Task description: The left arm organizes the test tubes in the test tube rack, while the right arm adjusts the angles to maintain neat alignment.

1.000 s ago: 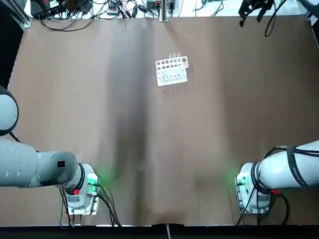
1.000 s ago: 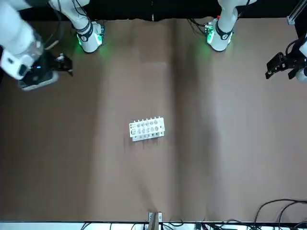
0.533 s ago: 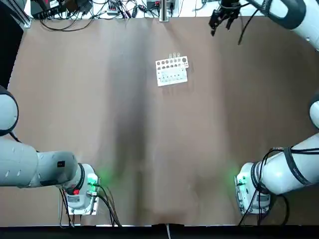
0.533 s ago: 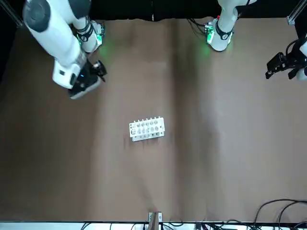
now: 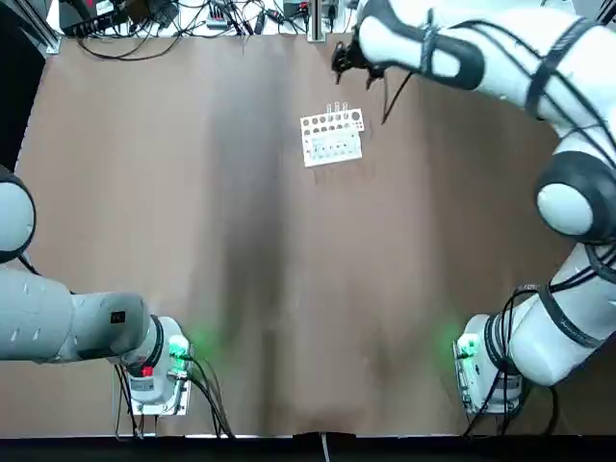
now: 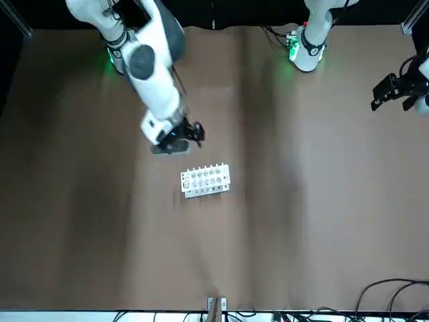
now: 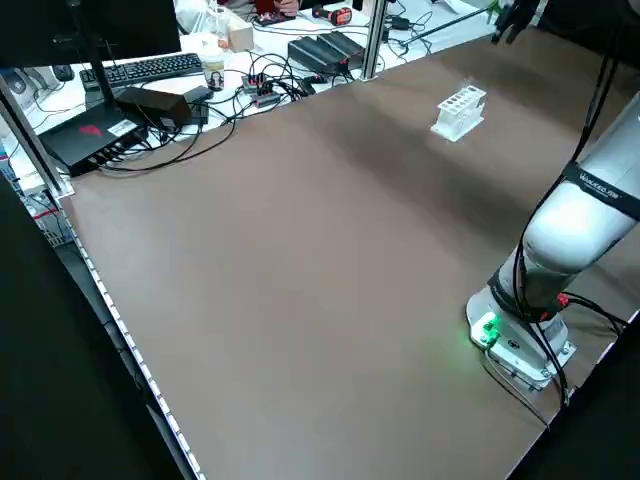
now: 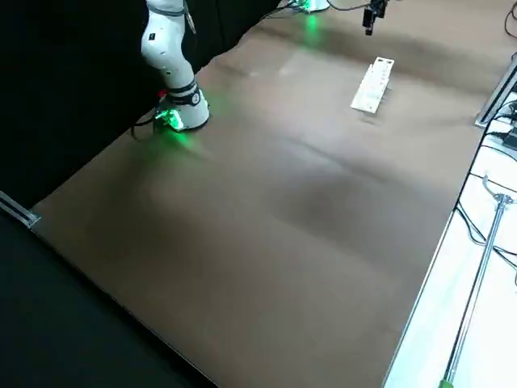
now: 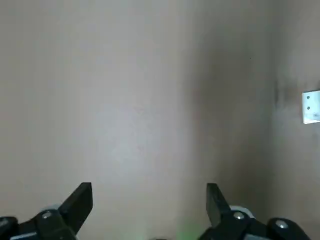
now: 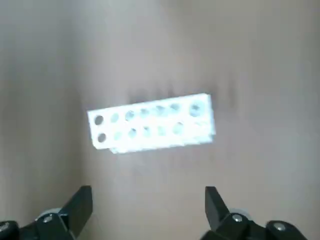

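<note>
Hovering near rack (image 5: 332, 137), right gripper (image 5: 357, 65), claw spread. Left gripper (image 6: 400, 90) parked at table's side, claw spread. Cables (image 5: 260, 17) run beyond table edge.

From my screens, I see a broad brown bench (image 5: 289, 289) with soft dark shadow bands; lying directly on it, I see a white rack (image 5: 332, 146).

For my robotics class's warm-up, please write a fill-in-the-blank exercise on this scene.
1. The test tube rack stands on the brown ____.
2. The robot's ____ claw is the nearer one to the rack.
3. Seen in its wrist view, the right claw is ____, not shut.
4. The light on each arm's base glows ____.

Missing words: table; right; open; green.
</note>
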Action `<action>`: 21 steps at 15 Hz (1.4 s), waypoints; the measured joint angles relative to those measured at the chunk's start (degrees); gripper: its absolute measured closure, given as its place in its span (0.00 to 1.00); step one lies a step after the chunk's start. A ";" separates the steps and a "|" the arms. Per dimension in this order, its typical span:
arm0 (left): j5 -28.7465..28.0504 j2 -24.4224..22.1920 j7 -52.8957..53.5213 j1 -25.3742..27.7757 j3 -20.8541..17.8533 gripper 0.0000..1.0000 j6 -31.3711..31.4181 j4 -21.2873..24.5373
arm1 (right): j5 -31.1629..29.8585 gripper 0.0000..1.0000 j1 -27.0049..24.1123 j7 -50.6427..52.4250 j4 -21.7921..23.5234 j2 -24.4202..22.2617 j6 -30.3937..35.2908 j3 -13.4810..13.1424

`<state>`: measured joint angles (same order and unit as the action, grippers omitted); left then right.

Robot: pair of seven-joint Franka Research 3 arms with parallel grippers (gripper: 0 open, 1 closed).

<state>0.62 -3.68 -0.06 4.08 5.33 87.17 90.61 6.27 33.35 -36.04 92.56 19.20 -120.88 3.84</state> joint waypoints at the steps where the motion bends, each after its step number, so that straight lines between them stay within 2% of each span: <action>1: 0.00 0.00 0.00 0.03 0.00 0.00 0.00 0.00 | 0.00 0.01 1.04 -1.48 -0.26 2.38 -3.69 -0.03; 2: 0.00 0.00 -0.01 0.12 -0.01 0.00 -0.02 0.01 | -0.01 0.07 1.88 -2.01 -0.69 4.85 -6.55 -0.08; 4: 0.00 0.00 -0.03 0.46 -0.01 0.00 -0.08 0.02 | -1.52 0.10 3.18 -2.07 -2.28 9.55 -8.94 -0.26; 5: 0.00 0.00 -0.03 0.57 -0.02 0.00 -0.10 0.02 | -2.64 0.17 3.58 -2.23 -3.15 11.40 -9.36 -0.30; 6: 0.00 0.02 0.03 0.64 -0.03 0.00 -0.13 0.07 | -4.17 0.37 3.94 -2.35 -4.25 13.77 -9.74 -0.42; 10: 0.00 0.05 0.13 1.07 -0.04 0.00 -0.14 0.12 | -7.71 0.77 3.94 -2.35 -5.02 14.98 -9.88 -0.83; 15: 0.00 0.11 0.21 1.31 -0.04 0.00 -0.14 0.14 | -12.04 0.81 3.63 -2.35 -5.05 15.07 -9.87 -1.43; 21: 0.00 0.11 0.22 1.31 -0.03 0.00 -0.14 0.14 | -13.02 0.81 3.06 -2.35 -5.06 16.00 -9.89 -1.69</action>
<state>0.62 -3.57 0.15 5.39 5.30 87.03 90.75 -6.75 36.41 -38.39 87.50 35.20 -130.77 2.15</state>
